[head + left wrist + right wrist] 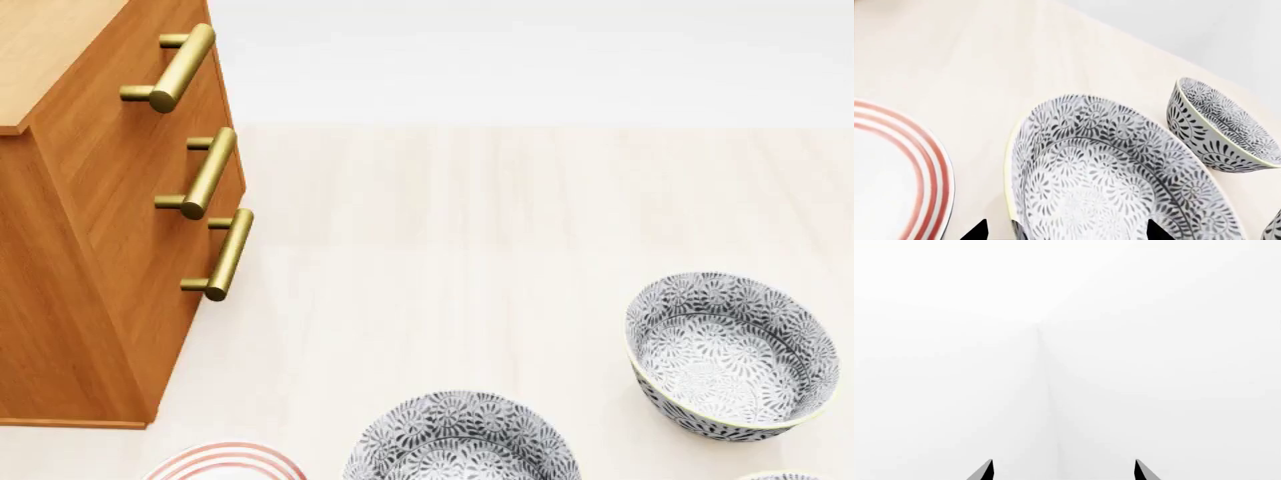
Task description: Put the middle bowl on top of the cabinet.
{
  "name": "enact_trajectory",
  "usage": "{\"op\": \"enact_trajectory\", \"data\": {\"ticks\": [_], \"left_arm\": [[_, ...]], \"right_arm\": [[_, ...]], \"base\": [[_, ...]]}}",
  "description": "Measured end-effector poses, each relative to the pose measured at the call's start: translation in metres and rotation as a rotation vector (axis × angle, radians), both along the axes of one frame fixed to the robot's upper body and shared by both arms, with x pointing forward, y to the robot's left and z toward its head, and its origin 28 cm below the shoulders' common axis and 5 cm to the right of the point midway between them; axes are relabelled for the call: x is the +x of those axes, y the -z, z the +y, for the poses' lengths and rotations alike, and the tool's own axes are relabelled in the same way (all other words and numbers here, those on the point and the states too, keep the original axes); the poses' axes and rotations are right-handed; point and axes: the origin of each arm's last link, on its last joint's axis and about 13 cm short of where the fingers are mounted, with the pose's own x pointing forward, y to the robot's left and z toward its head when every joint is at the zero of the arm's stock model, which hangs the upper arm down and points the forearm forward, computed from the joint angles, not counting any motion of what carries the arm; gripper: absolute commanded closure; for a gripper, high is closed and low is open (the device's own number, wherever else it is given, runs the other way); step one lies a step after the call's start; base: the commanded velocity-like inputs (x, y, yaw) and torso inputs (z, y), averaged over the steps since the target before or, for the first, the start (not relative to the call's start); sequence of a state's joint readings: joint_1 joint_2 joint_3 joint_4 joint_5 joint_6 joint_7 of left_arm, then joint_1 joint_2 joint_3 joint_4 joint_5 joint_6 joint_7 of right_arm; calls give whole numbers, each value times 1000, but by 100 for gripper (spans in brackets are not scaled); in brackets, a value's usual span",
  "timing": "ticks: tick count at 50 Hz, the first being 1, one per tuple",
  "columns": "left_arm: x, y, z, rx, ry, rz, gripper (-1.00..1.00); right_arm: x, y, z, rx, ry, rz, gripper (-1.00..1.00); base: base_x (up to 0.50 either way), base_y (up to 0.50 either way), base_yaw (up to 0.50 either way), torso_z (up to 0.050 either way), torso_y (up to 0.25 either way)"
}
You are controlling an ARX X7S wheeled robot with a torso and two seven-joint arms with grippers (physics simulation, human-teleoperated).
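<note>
The middle bowl (1114, 175) sits on the pale surface (534, 230), directly beneath the left end effector (1064, 231), whose fingertips are spread wide, astride the near rim, with nothing held. A thin-rim grasp is judged liable to slip or tip the bowl if closed off-centre. A second bowl (731, 352) stands near on one side and the red-ringed plate (894, 170) just beside on the other, so either could be knocked during the lift. The cabinet (94, 230) stands well apart; its brass handles (203, 172) could be caught. The right end effector (1064, 471) is open, empty, facing blank white.
</note>
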State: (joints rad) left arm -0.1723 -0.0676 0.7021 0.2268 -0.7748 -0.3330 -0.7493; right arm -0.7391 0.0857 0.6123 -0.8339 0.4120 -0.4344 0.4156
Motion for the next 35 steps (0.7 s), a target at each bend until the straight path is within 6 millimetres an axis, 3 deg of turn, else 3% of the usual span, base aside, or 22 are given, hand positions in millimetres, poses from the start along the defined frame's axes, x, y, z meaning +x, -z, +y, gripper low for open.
{"op": "enact_trajectory", "data": {"ticks": [27, 28, 35], "left_arm": [[6, 5, 0, -53, 17, 11, -100], [6, 6, 0, -56, 18, 12, 100], [7, 8, 1, -62, 15, 16, 100]], "right_arm": [[-2, -1, -1, -5, 0, -4, -100], [-2, -1, -1, -5, 0, -4, -100], [-2, -1, -1, -6, 0, -4, -100]], "base": [[0, 0, 0, 0, 0], [0, 0, 0, 0, 0], [0, 0, 0, 0, 0]]}}
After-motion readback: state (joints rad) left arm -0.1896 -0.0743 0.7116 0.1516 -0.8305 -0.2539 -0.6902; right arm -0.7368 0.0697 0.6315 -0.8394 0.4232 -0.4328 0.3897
